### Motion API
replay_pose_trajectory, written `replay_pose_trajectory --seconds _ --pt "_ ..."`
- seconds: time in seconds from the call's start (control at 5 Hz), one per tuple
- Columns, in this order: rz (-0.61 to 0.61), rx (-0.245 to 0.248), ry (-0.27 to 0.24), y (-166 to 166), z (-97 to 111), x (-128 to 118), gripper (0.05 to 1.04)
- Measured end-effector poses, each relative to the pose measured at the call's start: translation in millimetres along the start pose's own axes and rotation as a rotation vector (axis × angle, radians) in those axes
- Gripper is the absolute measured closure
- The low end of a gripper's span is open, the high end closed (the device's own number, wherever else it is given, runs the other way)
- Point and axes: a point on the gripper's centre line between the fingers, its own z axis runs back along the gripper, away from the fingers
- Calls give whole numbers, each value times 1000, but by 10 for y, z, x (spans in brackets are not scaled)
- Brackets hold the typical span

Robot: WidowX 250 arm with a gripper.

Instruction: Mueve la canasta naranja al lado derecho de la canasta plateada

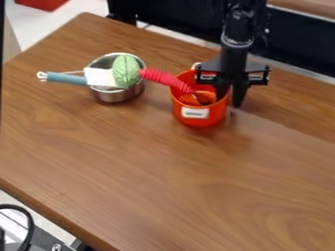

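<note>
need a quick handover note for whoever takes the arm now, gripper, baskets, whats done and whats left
Gripper: down at the right side of the orange basket; can't tell whether it has a grip.
Baskets: orange one is to the right of the silver basket in the picture, with a gap between them.
Contents: a red-handled tool leans out of the orange one toward the green item at the silver one.
Done: orange already lies on the right side.
Left: probably just confirm placement, free the gripper and back away.

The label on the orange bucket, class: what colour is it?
The label is white, as the camera view best shows.
</note>
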Motion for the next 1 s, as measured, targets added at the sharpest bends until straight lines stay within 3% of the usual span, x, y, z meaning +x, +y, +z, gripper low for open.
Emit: replay_pose_trajectory --seconds 0.2,0.4,0.8,1.0 --pt "-4 -15 19 12 39 -10 375" --pt "-9 -65 -6 16 299 -9 128" --pt "-96 -120 -49 183 560 -349 85" --pt "-183 -136 -46 289 575 -682 85"
